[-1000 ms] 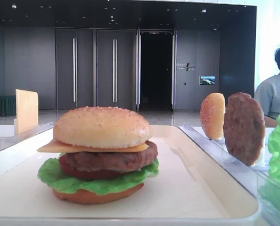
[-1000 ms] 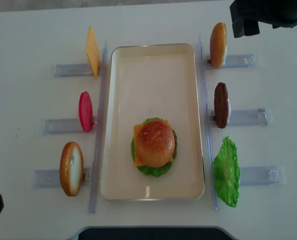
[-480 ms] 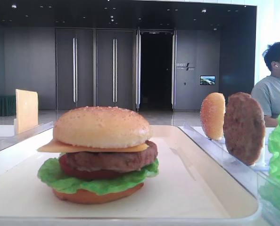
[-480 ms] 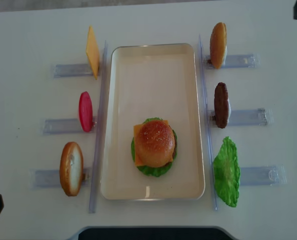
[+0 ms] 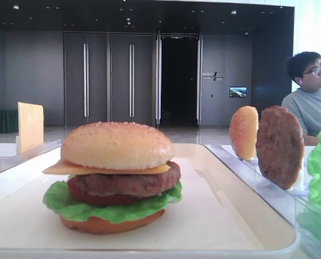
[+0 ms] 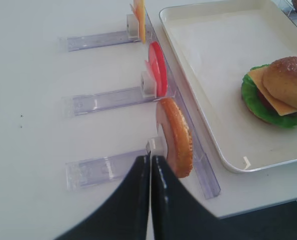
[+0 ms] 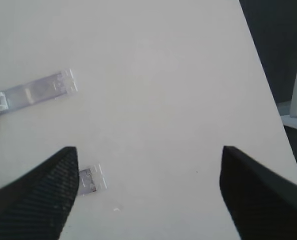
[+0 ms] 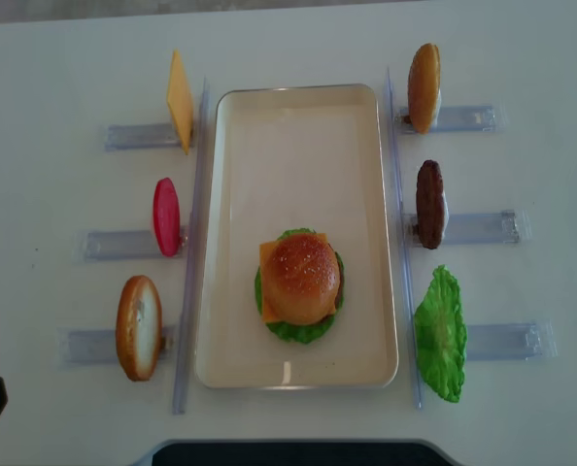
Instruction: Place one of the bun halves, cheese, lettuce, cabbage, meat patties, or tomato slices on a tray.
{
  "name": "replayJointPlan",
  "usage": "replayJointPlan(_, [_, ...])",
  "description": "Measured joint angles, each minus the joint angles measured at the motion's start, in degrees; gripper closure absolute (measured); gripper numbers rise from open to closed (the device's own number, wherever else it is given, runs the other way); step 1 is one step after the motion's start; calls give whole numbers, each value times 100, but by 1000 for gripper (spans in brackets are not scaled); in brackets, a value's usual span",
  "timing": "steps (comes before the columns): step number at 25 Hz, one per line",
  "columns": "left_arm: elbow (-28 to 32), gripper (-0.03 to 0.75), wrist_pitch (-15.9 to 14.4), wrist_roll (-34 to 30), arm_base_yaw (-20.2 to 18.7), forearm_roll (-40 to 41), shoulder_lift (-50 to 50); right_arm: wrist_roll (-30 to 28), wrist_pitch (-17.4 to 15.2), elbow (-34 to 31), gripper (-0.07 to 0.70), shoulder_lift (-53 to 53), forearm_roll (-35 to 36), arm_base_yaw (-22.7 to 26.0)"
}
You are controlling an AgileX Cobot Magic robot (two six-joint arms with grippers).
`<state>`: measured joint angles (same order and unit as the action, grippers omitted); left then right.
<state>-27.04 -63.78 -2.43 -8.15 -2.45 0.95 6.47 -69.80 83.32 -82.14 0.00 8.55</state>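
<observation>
On the cream tray stands a stacked burger. Its sesame bun top lies over cheese, a meat patty, tomato and lettuce. In clear holders beside the tray stand a spare cheese slice, a tomato slice, an orange-brown bun half, a sesame bun half, a patty and a lettuce leaf. Cabbage is out of view. My left gripper is shut and empty, just left of the orange-brown bun half. My right gripper is open over bare table.
Long clear rails run along both sides of the tray. Clear holders' ends lie to the left of the right gripper, away from the table's right edge. A person sits behind on the right.
The right arm has drawn back out of the overhead view's top right corner. The person behind has leaned into view. The left gripper and the food have not moved.
</observation>
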Motion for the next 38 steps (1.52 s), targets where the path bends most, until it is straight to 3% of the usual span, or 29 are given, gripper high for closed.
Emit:
replayJointPlan(8, [0,716,0,0,0,0,0,-32,0,0,55,1106,-460,-592])
replayJointPlan(17, [0,716,0,0,0,0,0,5,178,-147,55,3133,-1133,-1273])
replayJointPlan(21, [0,716,0,0,0,0,0,12,361,-749,55,4078,-1305,-1316])
replayJointPlan(29, [0,716,0,0,0,0,0,-46,913,-2708,55,6055,-1413,-1316])
replayJointPlan(38, [0,716,0,0,0,0,0,-543,989,-4173,55,7856,-516,-1316])
